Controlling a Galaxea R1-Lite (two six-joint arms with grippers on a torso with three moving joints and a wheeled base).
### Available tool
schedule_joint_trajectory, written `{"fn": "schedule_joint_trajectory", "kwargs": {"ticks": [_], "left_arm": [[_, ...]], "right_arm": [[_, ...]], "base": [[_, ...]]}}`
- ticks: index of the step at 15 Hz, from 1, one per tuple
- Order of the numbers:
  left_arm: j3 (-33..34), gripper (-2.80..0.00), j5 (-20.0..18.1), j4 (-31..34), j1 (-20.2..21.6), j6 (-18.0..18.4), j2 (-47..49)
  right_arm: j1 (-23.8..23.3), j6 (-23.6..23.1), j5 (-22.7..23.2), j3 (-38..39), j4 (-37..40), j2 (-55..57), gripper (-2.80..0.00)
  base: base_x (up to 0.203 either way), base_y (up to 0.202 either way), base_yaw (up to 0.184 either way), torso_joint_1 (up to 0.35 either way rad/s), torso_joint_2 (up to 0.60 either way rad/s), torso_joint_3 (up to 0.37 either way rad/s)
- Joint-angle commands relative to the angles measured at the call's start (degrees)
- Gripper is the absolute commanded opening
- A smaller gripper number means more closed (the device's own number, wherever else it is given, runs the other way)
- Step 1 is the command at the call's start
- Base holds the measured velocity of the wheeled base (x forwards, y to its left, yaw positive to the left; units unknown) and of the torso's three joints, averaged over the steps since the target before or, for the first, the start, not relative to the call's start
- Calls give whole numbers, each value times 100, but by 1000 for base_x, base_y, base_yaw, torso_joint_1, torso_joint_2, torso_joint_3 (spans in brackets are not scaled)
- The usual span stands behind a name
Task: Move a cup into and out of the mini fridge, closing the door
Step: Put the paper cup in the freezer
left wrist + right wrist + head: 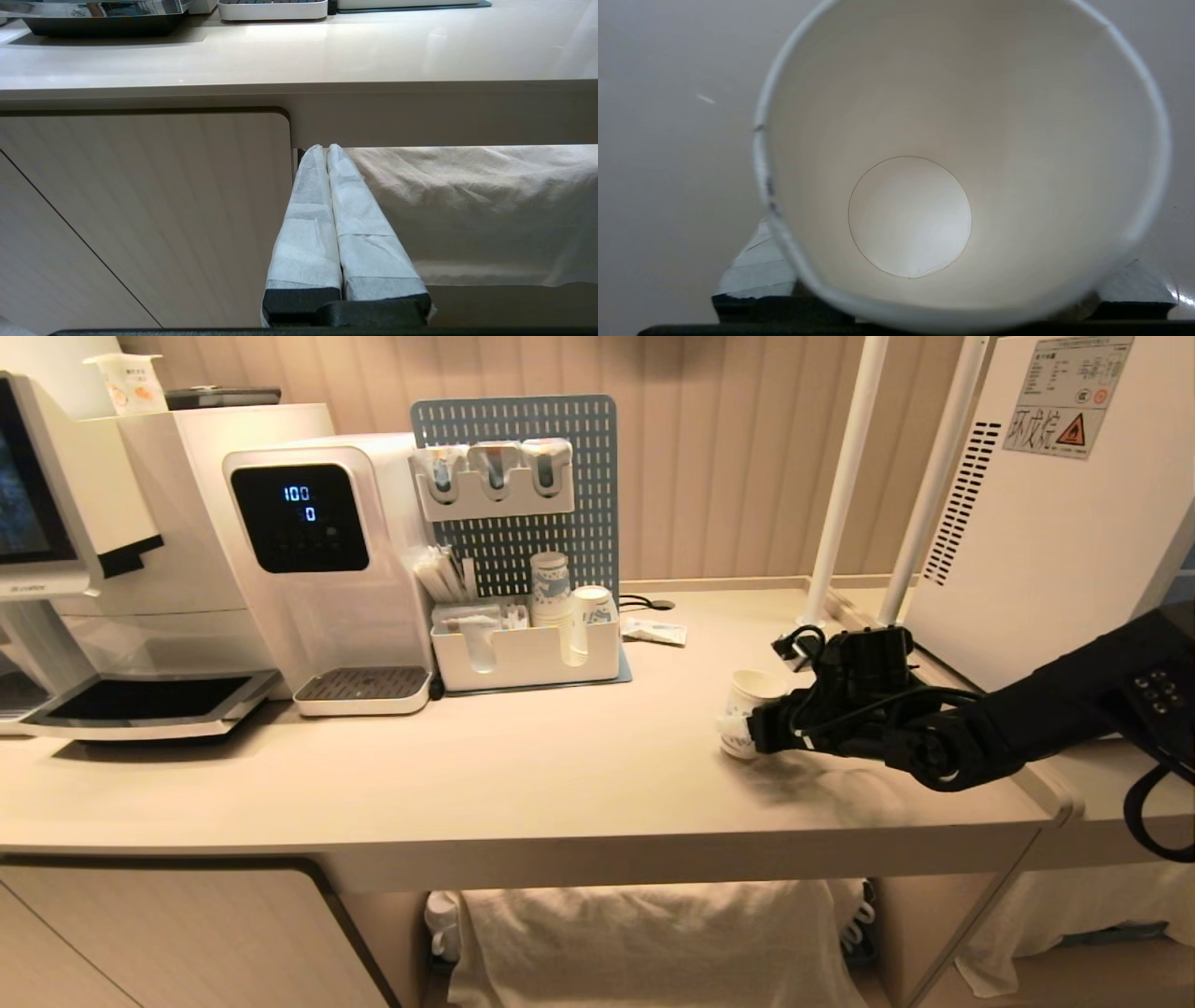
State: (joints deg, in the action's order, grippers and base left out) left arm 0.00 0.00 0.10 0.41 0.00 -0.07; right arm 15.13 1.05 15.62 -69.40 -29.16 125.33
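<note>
The right gripper (747, 728) reached level across the countertop (523, 775) with its padded fingers (756, 270) straddling the cup (750, 707), close on either side of it; whether they already pressed its wall could not be told. The cup stood upright near the counter's right end, beside two white posts (845, 476). A good grasp would squeeze gently at mid-height, since thin paper buckles. The condiment caddy (527, 658) and water dispenser (322, 569) stood side by side. The left gripper (327, 186) hung below the counter, fingers pressed together, empty.
</note>
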Motion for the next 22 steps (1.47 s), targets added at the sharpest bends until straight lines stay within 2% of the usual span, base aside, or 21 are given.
{"fn": "schedule_joint_trajectory", "kwargs": {"ticks": [1, 7, 9, 11, 14, 15, 17, 19, 22], "left_arm": [[0, -280, 0, -1, 2, 0, 7], [0, -280, 0, -1, 2, 0, 7], [0, -280, 0, -1, 2, 0, 7], [0, -280, 0, -1, 2, 0, 7], [0, -280, 1, -1, 2, 0, 7], [0, -280, 0, -1, 2, 0, 7], [0, -280, 0, -1, 2, 0, -1], [0, -280, 0, -1, 2, 0, 7], [0, -280, 0, -1, 2, 0, 6]], "right_arm": [[8, -8, 1, 27, 20, -20, -280], [-8, -15, -41, -11, 257, -482, -280], [-74, -20, -331, 5, 546, -959, -280], [-235, -80, -622, -33, 1473, -1650, -280], [-552, -335, -829, 103, 3463, -3132, -280], [-640, -378, -876, 351, 3833, -3689, -280], [-796, -426, -969, 1444, 4088, -5005, -280], [-937, -430, -1124, 2969, 3863, -6391, -280], [-1069, -449, -1243, 4748, 3516, -8563, -280]], "base": [[0, 0, 0, 0, 0, 0], [0, 0, 0, 0, 0, 0], [0, 0, 0, 0, 0, 0], [0, 0, 0, 0, 0, 0], [0, 0, 0, 0, 0, 0], [0, 0, 0, 0, 0, 0], [0, 0, 0, 0, 0, 0], [0, 0, 0, 0, 0, 0], [0, 0, 0, 0, 0, 0]]}}
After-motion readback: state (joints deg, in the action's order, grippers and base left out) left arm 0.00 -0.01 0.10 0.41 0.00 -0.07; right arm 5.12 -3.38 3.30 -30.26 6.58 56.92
